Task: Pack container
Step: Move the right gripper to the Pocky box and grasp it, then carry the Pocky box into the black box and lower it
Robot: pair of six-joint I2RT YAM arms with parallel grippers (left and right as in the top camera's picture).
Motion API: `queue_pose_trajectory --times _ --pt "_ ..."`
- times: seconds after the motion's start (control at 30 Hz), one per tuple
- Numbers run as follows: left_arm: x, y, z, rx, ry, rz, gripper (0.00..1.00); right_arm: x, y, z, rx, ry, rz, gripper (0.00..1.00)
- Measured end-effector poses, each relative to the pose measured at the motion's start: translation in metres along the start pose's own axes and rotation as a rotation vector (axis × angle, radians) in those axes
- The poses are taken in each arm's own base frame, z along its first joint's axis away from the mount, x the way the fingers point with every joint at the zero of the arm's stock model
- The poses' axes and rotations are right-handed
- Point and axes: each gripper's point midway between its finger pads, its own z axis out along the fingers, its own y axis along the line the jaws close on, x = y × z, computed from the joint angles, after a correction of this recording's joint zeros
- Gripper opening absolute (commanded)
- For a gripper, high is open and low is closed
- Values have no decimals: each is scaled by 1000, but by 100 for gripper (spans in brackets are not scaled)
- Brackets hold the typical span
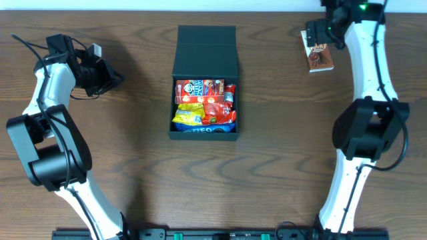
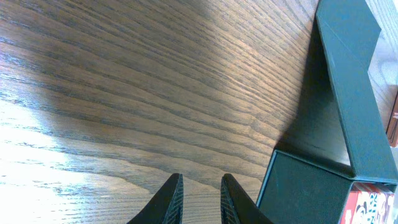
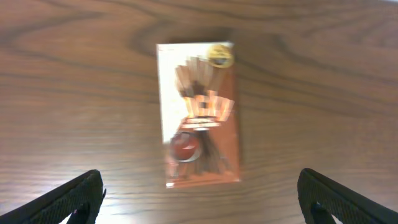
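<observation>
The left gripper (image 2: 199, 198) hovers over the brown wooden table (image 2: 124, 93), jaws nearly together on nothing. Mid-table sits the shallow dark-teal cardboard container (image 1: 203, 53), flap lid thrown back and colourful snack packets (image 1: 203, 107) inside. It looks stiff but light (I'd take the lid's free edge). The right gripper (image 3: 199, 193) hangs jaws wide over a brown-and-white cardboard snack box (image 3: 199, 112).

container (image 1: 204, 47): is showing matte dark teal, reading near black from overhead.
table (image 1: 280, 133): is showing brown wood grain in wavy streaks.
red packet (image 1: 199, 89): is showing red with a white patch.
yellow packet (image 1: 189, 117): is showing bright yellow.
blue packet (image 1: 208, 131): is showing blue with white letters.
snack box (image 3: 199, 112): is showing white beside reddish brown, with a gold round mark.
arms (image 1: 365, 50): are showing white shells and black joints.
left gripper (image 2: 200, 190) and right gripper (image 3: 199, 180): are showing black.
</observation>
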Motion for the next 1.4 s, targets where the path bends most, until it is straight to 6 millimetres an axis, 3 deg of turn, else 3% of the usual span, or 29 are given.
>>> queue_pose_trajectory --times 0.13,0.27,0.37,0.57,0.77,0.9,1.0,1.23,1.4 --pt "0 0 0 0 1 0 22 0 -8 21 23 -2 28 99" --pt "0 0 0 0 2 -1 22 14 -5 64 31 40 34 99" --pt "3 1 0 -3 12 -8 22 21 -3 81 33 56 32 99" --pt "4 1 0 -3 14 -10 22 24 -2 92 33 62 32 99" --pt "4 1 0 -4 16 -11 22 39 2 118 29 102 29 99" --pt "4 1 0 -4 17 -12 22 39 2 120 29 98 35 98" --pt "4 1 0 -4 17 -12 22 39 2 120 30 99 37 83" --pt "4 1 0 -4 17 -12 22 43 4 119 19 116 39 70" --pt "4 1 0 -4 17 -12 22 45 10 119 11 124 33 70"
